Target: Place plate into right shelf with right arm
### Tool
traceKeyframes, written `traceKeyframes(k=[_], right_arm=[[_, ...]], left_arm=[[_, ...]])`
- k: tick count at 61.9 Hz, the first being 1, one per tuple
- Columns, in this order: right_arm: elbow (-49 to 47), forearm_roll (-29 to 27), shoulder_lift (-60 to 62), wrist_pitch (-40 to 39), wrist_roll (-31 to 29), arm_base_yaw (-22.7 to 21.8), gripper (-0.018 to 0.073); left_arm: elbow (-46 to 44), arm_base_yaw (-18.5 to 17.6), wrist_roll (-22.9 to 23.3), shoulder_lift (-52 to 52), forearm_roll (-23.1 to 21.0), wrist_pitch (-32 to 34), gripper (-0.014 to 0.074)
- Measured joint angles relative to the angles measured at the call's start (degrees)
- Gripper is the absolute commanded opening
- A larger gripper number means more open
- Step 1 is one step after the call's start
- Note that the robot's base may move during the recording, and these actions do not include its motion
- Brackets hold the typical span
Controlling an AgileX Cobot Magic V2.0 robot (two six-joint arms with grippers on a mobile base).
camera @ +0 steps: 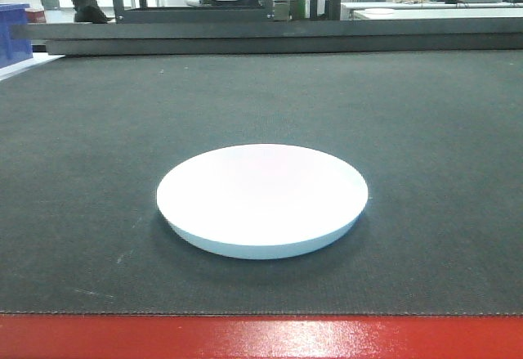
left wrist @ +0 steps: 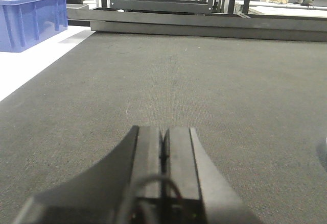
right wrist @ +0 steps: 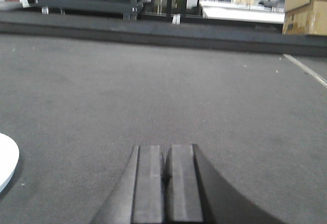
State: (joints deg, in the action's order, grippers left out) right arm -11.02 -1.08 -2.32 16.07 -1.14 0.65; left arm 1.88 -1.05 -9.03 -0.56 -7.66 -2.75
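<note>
White plate [camera: 261, 199] on mat [camera: 425, 130], blue bin [left wrist: 30, 20], inside unseen

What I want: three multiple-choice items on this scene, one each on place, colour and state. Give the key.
1. Where does the plate lie? A in a gripper; B on the dark mat; C on a shelf.
2. What colour is the bin in the left wrist view? A red; B green; C blue.
3. How is the right gripper? A shut, empty; B open; C shut on the plate.
Key: B, it rests flat on the mat; C, its walls are blue; A, its fingers meet with nothing between.
</note>
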Motion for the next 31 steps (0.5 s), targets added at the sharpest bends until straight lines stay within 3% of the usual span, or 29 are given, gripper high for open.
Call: traceKeyframes(k=[8, 21, 31], right_arm=[[-7.0, -1.6, -7.7, 4.2, -0.1, 0.0, 0.0054], [-14.1, -12.0, -23.2, 5.7, -0.2, 0.0, 0.0054], [-17.6, -12.7, -34.5, 7.8, -0.2, 1.1, 0.0054]], left_arm=[[0.0, 0.0, 0.0, 0.0, 0.0, 0.0, -0.0128], [0.0, 0.0, 0.0, 0.0, 0.0, 0.0, -0.0128], [0.0, 0.0, 0.0, 0.0, 0.0, 0.0, -0.0128]])
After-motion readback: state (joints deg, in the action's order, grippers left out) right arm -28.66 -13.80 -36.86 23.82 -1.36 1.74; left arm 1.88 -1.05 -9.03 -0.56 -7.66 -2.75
